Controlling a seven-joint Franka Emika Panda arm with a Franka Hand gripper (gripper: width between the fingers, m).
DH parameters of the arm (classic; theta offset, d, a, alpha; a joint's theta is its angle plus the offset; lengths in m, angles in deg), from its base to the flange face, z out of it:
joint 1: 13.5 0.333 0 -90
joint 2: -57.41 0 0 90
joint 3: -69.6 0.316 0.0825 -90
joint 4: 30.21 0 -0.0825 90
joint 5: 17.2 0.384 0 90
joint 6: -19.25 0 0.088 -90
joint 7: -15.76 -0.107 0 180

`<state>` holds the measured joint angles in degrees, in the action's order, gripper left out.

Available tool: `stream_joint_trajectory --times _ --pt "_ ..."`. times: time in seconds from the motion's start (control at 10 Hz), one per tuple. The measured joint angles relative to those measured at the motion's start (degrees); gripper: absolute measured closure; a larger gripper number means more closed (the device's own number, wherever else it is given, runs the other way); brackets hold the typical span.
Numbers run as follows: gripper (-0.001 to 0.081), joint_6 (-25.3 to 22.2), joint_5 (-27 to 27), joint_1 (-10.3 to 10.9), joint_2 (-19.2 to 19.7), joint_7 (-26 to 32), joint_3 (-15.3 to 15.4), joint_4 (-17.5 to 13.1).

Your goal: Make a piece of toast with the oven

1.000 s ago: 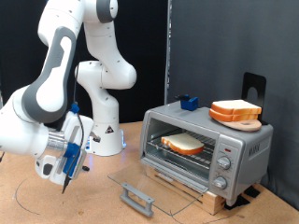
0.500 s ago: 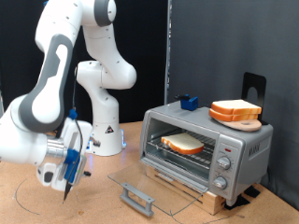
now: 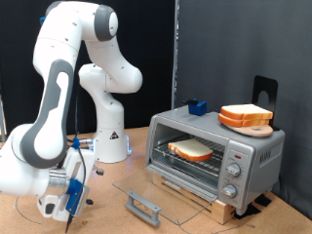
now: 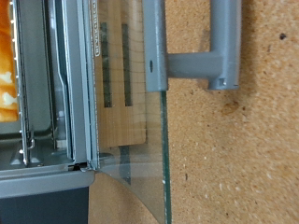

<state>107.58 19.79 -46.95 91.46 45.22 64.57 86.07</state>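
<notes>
The silver oven (image 3: 252, 154) stands at the exterior view's right with its glass door (image 3: 146, 185) folded down flat and the grey bar handle (image 3: 143, 207) at the front. The piece of toast (image 3: 192, 149) lies on the wire rack inside. My gripper (image 3: 71, 198) hangs low over the table at the exterior view's lower left, apart from the door and with nothing seen between its fingers. The wrist view looks down on the handle (image 4: 222, 47), the door's edge (image 4: 161, 140), the rack (image 4: 42, 112) and a sliver of toast (image 4: 5, 56); no fingers show there.
A stack of bread slices on a wooden board (image 3: 246, 117) and a small blue object (image 3: 199, 106) sit on the oven's top. A black stand (image 3: 264, 92) rises behind it. The robot base (image 3: 109, 136) stands at the back. The oven rests on a wooden board (image 3: 210, 205).
The gripper has dropped almost straight down. Oven, door and bread have not moved.
</notes>
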Motion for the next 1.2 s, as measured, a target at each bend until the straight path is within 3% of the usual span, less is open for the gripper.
stream_joint_trajectory --times 1.2 --pt "0.0002 1.86 -2.40 1.47 -1.09 0.41 1.54 6.97"
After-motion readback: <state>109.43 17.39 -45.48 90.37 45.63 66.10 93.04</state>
